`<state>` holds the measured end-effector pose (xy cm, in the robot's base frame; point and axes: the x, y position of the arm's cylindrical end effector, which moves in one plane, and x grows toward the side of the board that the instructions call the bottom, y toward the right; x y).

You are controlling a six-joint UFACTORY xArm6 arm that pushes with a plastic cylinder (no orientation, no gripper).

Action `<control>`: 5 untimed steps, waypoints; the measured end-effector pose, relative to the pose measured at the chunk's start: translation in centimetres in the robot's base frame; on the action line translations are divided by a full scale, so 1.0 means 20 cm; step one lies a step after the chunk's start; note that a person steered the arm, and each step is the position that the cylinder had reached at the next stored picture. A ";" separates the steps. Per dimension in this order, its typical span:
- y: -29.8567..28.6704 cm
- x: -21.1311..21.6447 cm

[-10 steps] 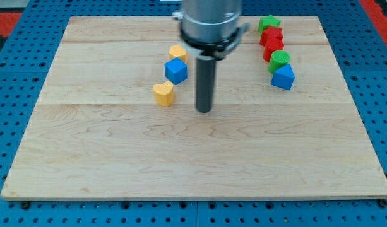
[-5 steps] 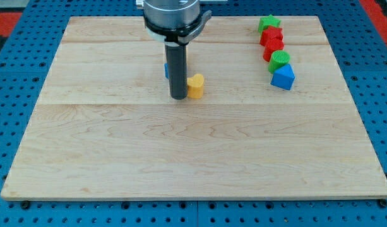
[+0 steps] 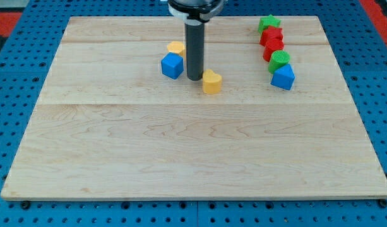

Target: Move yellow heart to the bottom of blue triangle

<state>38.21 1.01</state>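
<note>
My tip is a bare rod with no jaws to open or close, touching or just beside the yellow heart on its upper-left. The blue triangle lies well right of the heart, so the push runs rightward

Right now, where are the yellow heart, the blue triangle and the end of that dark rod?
yellow heart (image 3: 211, 82), camera view, middle of its top face.
blue triangle (image 3: 283, 77), camera view, middle of its front face.
my tip (image 3: 194, 77), camera view, the rod's very end, just left of the heart.
</note>
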 end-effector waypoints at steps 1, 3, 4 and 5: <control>0.13 0.10; 0.27 0.36; 0.29 0.38; 0.36 0.37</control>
<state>45.55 8.27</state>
